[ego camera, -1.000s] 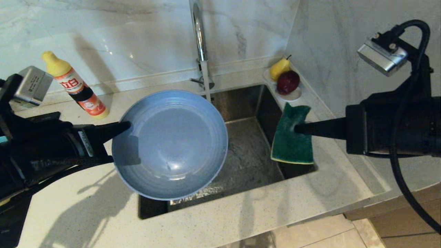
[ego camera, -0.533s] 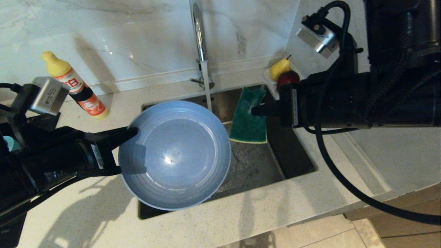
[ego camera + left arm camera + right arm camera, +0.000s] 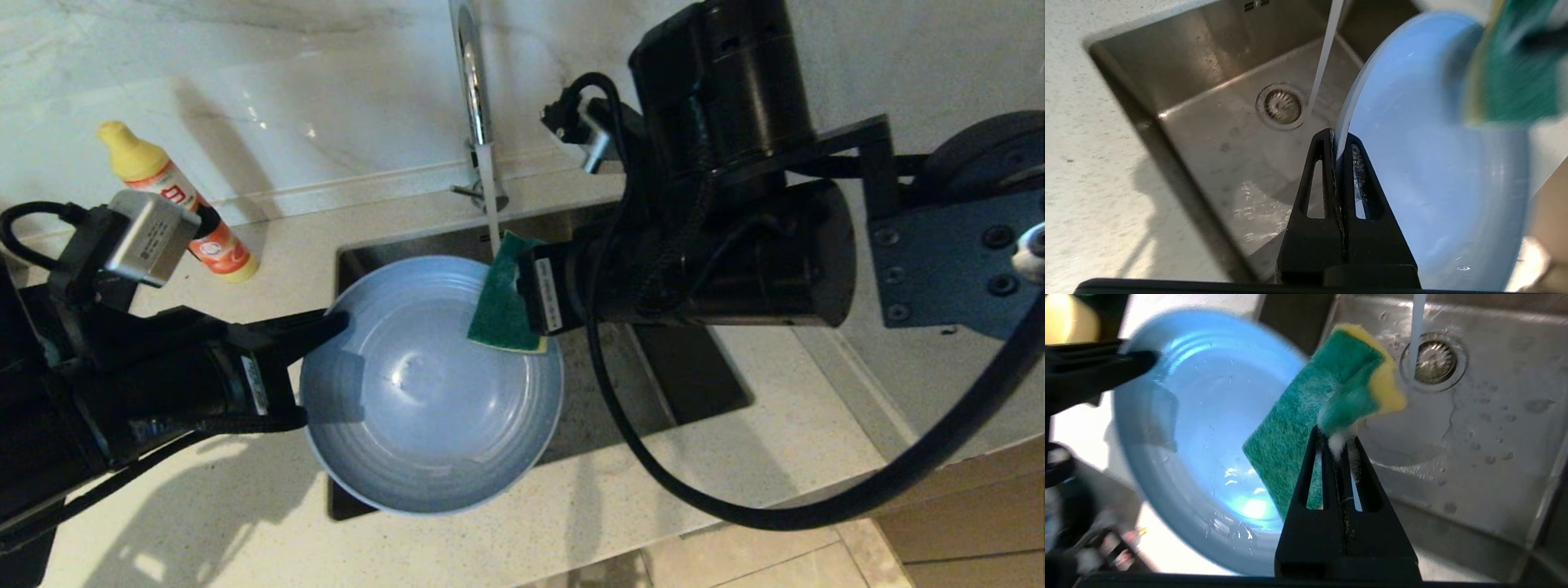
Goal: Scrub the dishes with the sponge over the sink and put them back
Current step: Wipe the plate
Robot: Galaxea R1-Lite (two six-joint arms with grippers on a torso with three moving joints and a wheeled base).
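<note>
Pale speckled stone forms the desk [image 3: 163, 523] around the sink [image 3: 702, 384], the landmark for everything below. Far to the left of the sink, by the marble back wall, a yellow-capped detergent bottle [image 3: 175, 200] with a red and white label stands tilted on the desk. Nearer, also left of the sink, the left end effector [image 3: 331, 322] reaches in from the side with its fingers pressed together on the left rim of the grey-blue plate [image 3: 424, 408]; in the left wrist view the rim sits pinched between the two black fingers [image 3: 1327, 163]. The plate hangs tilted above the left and front part of the sink, its wet hollow face turned up and toward the right arm. A thin stream of water [image 3: 490, 204] falls from the chrome tap [image 3: 469, 73] at the sink's back edge, passing just behind the plate toward the round drain strainer [image 3: 1433, 361]. Over the middle of the sink, the right end effector [image 3: 1337, 439] is clamped on one foamy corner of the sponge [image 3: 500, 298], whose dark green face shows toward the head camera and whose yellow layer shows along its edge. The sponge hovers just above the plate's upper right rim. The right arm's dark body covers the sink's right back corner.
</note>
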